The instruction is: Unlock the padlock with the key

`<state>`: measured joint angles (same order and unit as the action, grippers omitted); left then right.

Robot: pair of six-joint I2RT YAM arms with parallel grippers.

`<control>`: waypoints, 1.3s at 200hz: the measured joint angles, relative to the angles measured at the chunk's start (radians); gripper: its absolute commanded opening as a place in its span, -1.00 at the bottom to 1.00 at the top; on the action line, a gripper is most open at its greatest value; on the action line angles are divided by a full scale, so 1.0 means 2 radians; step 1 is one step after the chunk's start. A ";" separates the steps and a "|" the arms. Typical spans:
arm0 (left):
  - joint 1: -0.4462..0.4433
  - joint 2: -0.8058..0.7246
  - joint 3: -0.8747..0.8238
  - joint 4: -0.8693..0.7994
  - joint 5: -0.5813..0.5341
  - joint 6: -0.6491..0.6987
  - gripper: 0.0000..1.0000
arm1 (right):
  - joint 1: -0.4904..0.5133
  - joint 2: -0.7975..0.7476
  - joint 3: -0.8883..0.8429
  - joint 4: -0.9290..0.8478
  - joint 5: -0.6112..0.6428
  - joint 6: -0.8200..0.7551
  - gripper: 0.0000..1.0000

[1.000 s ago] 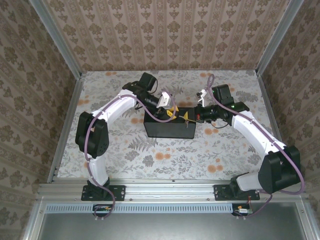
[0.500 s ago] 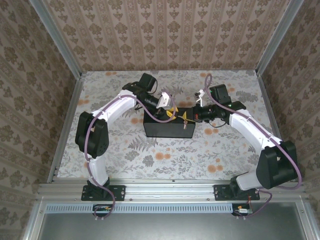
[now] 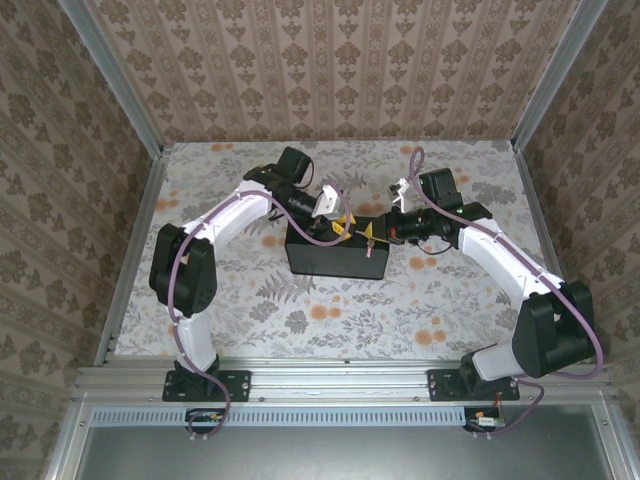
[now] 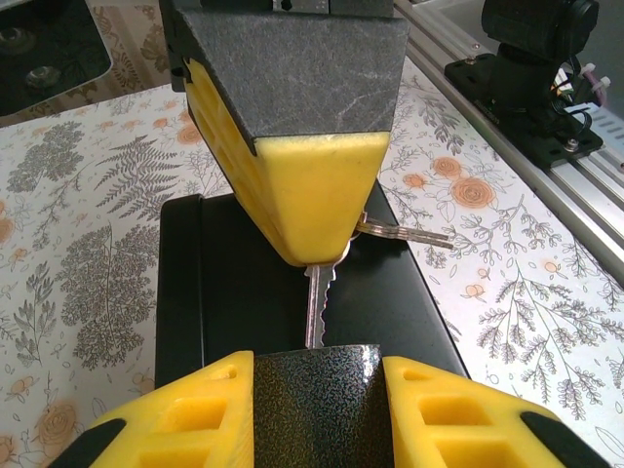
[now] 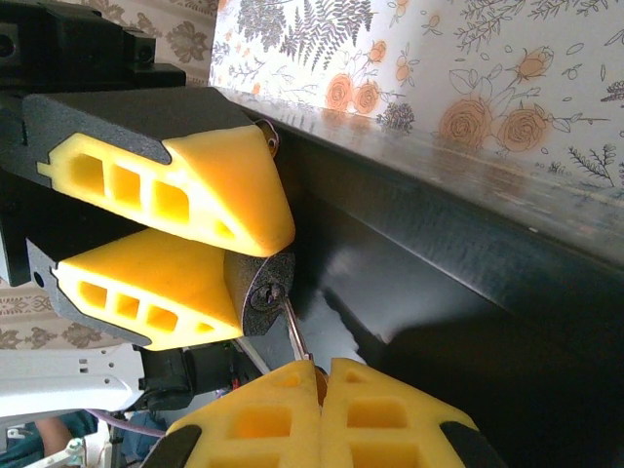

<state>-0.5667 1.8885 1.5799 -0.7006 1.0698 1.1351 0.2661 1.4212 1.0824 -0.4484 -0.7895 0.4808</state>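
Here we are, right at the crunch point: the left end effector (image 4: 307,369) is grasping the padlock (image 5: 261,291), its yellow fingers squeezing the dark body from both sides with the keyhole face turned outward. The right end effector (image 5: 320,367) is clenched hard on the bow of the key (image 4: 314,302). Both meet in the air just above the black box (image 3: 335,262), which sits in the middle of the flowered tabletop (image 4: 88,195). So pick-up is done on both sides and the lining-up looks done too. In the right wrist view the key's tip sits right at the keyhole, perhaps just inside; I cannot tell how deep. Most of the toothed blade shows bare between the two end effectors in the left wrist view, so I'd say insertion is barely begun. What's left is the push home, the turn and the shackle springing free. I can't see the shackle here, so I can't say whether it's locked. The key's long axis runs straight along the line between the end effectors, tip toward the padlock on the robot's left and bow back in the right fingers. A second key (image 4: 405,233) sticks out sideways beside the bow.
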 measured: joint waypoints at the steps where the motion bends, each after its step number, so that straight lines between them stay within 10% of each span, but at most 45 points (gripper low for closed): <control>1: 0.000 0.000 0.000 0.000 0.000 0.000 -0.60 | 0.000 0.000 0.000 0.000 0.000 0.000 -1.00; 260: 0.000 -0.001 -0.001 0.002 0.000 -0.007 -0.67 | 0.005 -0.014 -0.014 0.028 -0.004 -0.004 -1.00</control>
<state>-0.5659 1.8874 1.5772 -0.6964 1.0698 1.1206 0.2756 1.3941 1.0554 -0.3920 -0.7975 0.4736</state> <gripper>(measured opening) 0.304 0.054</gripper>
